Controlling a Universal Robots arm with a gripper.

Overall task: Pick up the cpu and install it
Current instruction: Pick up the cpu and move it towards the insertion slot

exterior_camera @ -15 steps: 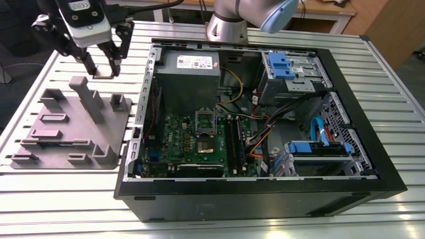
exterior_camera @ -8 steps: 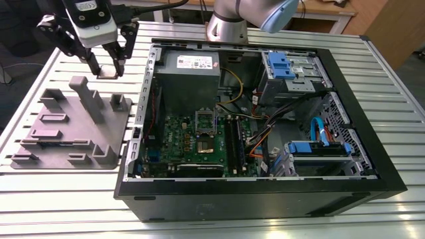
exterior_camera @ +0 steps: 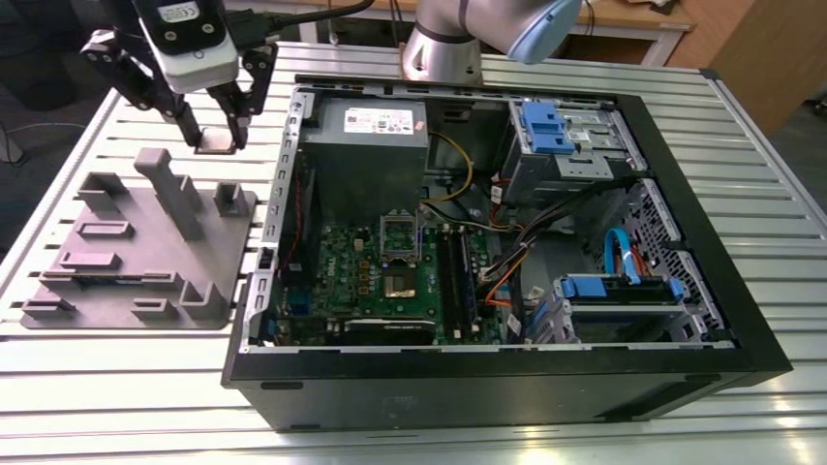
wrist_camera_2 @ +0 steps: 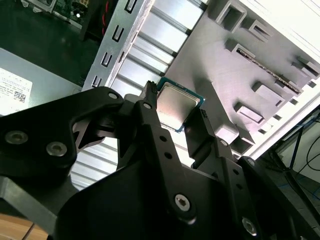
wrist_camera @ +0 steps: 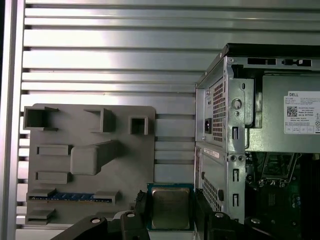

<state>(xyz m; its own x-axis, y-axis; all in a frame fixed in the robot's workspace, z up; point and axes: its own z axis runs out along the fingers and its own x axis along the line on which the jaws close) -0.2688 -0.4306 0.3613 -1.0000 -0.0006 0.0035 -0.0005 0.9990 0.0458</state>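
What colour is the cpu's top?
The cpu is silver-grey with a teal-green edge; best in the second wrist view.

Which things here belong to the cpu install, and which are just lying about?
Job in hand:
cpu, gripped by the tool
socket on the green motherboard

Lying about:
grey parts fixture
memory stick slotted in it
power supply

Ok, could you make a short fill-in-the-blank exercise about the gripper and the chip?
The black gripper is ____ on the small square silver-topped cpu.
It hangs over the ribbed metal table, between the grey plastic tray and the black ____ case.
The tray lies on the exterior view's ____ of the case.
Missing words: shut; computer; left.
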